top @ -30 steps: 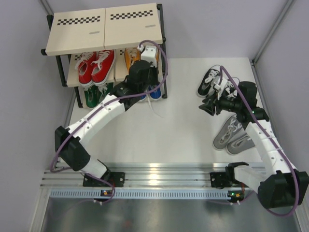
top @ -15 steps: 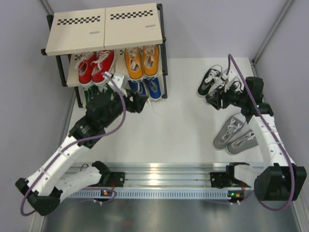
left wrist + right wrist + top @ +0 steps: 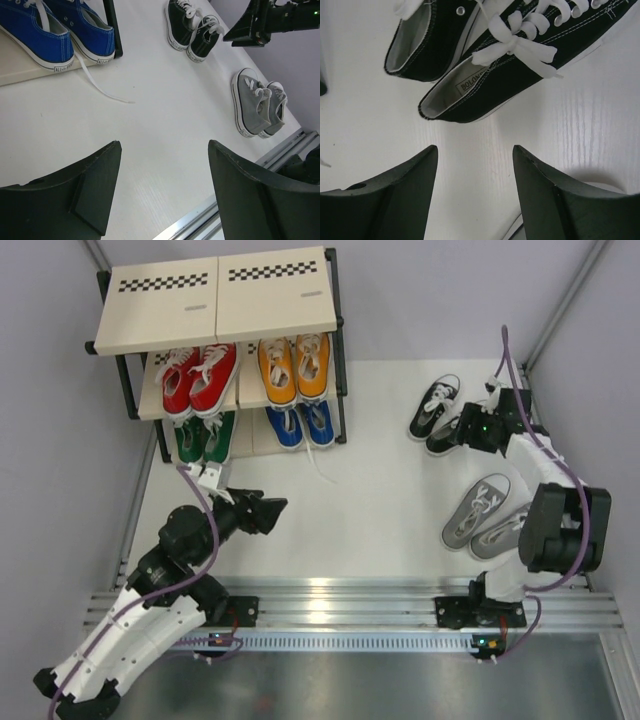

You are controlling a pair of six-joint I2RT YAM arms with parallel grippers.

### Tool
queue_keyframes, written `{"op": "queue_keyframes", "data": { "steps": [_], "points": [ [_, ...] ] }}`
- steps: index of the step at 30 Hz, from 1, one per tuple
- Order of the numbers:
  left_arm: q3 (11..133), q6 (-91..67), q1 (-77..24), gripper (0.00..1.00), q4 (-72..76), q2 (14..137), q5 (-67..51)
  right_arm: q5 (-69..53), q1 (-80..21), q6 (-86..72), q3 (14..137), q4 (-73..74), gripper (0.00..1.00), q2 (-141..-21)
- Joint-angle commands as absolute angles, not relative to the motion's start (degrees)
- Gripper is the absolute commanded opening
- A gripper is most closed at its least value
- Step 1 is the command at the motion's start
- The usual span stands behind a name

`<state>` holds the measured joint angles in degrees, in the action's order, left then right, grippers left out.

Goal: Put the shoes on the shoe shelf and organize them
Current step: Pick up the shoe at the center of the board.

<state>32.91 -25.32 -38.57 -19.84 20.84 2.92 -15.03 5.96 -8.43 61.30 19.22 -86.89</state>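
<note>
Our right pincer [image 3: 475,155] sits wide over the black shoes [image 3: 485,85], left pincer [image 3: 165,150] wide too; loose laces [image 3: 520,45] might snag us.

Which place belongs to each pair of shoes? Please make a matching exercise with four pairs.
Shoes:
1. red shoes
2. blue shoes
3. black shoes
4. grey shoes

Places:
A. table, closer to its near edge
B. shoe shelf, lowest board, right side
C. shoe shelf, middle board, left side
D. table, just ahead of the right gripper

Pairs: 1-C, 2-B, 3-D, 4-A
</note>
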Motion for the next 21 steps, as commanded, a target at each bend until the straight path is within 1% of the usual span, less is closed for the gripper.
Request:
{"op": "queue_keyframes", "data": {
  "steps": [1, 5, 12, 14, 17, 19, 20, 21],
  "points": [
    [30.8, -30.5, -38.5, 0.75, -18.3, 18.5, 3.7, -11.1, 6.4, -15.2, 66.6, 16.4, 0.61, -91.3],
    [30.1, -31.7, -38.5, 0.76, -19.6, 17.5, 3.9, -11.6, 6.4, -17.0, 69.0, 14.7, 0.60, -96.7],
    [29.7, -33.5, -38.5, 0.76, -20.0, 16.8, 3.2, -12.8, 6.4, -21.5, 71.4, 12.8, 0.59, -102.6],
    [29.5, -33.9, -38.5, 0.76, -20.0, 16.8, 3.3, -12.0, 6.4, -22.7, 72.9, 13.1, 0.59, -105.2],
    [29.5, -34.5, -38.5, 0.76, -20.0, 17.1, 3.5, -8.9, 6.3, -23.3, 75.1, 14.9, 0.55, -108.3],
    [29.5, -35.1, -38.5, 0.76, -20.0, 17.2, 3.5, -7.7, 6.4, -23.2, 74.9, 14.0, 0.43, -108.7],
    [29.3, -35.8, -38.5, 0.76, -19.9, 17.4, 3.5, -7.4, 6.4, -23.2, 74.4, 13.9, 0.31, -108.5],
    [29.0, -36.2, -38.5, 0.76, -19.5, 17.6, 3.4, -6.9, 6.4, -22.6, 74.0, 13.3, 0.26, -107.7]
  ]
}}
